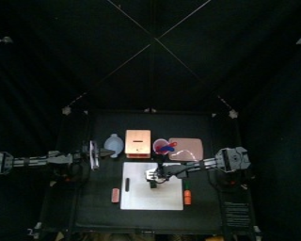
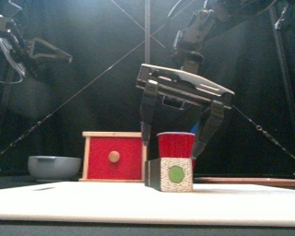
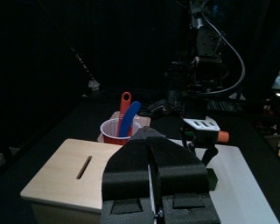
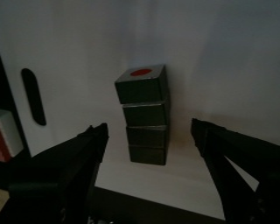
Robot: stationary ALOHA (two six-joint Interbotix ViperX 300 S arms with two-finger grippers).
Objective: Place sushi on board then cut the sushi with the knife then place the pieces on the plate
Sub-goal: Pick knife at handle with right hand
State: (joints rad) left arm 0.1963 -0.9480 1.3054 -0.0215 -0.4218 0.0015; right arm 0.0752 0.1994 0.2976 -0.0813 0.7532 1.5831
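Right wrist view: claw (image 4: 149,129) spread around sushi roll (image 4: 143,101) (seemingly near board's (image 4: 230,70) middle).

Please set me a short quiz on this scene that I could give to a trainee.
1. True or false: the sushi roll already lies on the white board.
2. Where are the two knives? A: in the red cup. B: on the board. C: in the bowl.
3. Fill in: the right gripper hangs over the roll with its jaws ___, one on each side and neither touching it.
Key: 1 true; 2 A; 3 open.
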